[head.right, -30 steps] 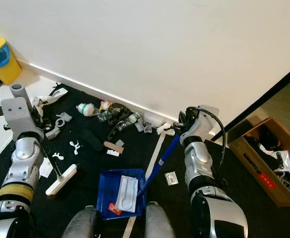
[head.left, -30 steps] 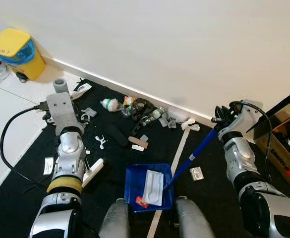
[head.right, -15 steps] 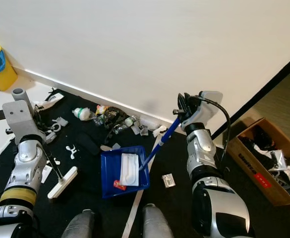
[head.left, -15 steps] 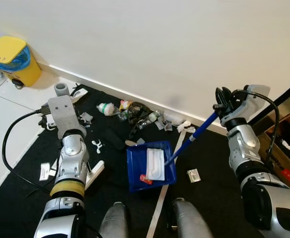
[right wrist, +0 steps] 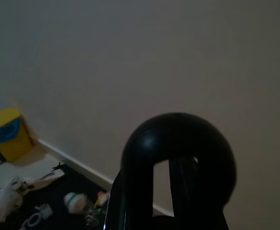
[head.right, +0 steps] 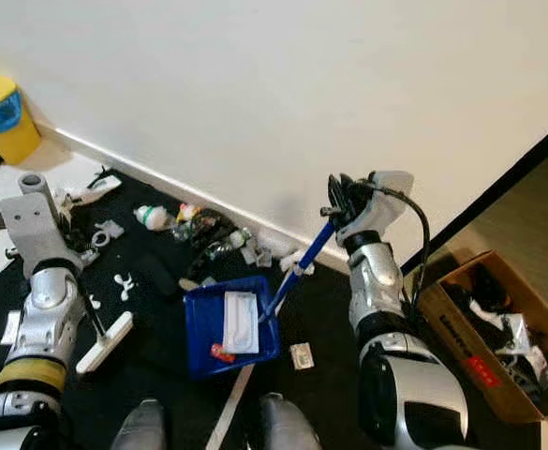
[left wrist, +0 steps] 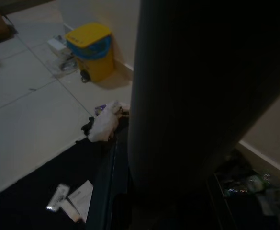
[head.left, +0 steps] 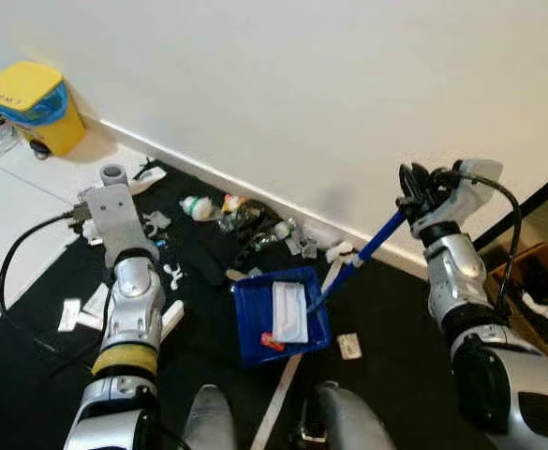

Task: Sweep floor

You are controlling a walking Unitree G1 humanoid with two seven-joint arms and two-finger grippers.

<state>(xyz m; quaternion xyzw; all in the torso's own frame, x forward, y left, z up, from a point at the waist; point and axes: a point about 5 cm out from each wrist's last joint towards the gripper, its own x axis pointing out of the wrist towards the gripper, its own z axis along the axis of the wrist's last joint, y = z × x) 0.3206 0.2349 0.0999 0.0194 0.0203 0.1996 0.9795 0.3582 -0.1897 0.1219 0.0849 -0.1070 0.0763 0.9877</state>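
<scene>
My right gripper (head.left: 414,190) is raised near the wall and shut on the top of the blue dustpan handle (head.left: 367,251). The handle's black loop end (right wrist: 178,158) fills the right wrist view. The blue dustpan (head.left: 255,337) lies on the black mat (head.left: 395,375) just short of the litter pile (head.left: 255,220) along the skirting. It holds a white packet (head.left: 289,312) and a small red piece. My left gripper (head.left: 112,190) is shut on the grey broom pole (left wrist: 192,96). The white brush head (head.right: 105,341) rests on the mat beside my left arm.
A yellow bin (head.left: 28,105) stands on white tiles at the far left. An open cardboard box (head.right: 498,352) of clutter sits at the right. White scraps (head.left: 84,307), a small packet (head.left: 348,347) and a white tape line (head.left: 274,405) lie on the mat. My feet are at the bottom.
The dustpan has slid forward from between my feet toward the litter at the wall, as my right arm rose. The camera view has shifted.
</scene>
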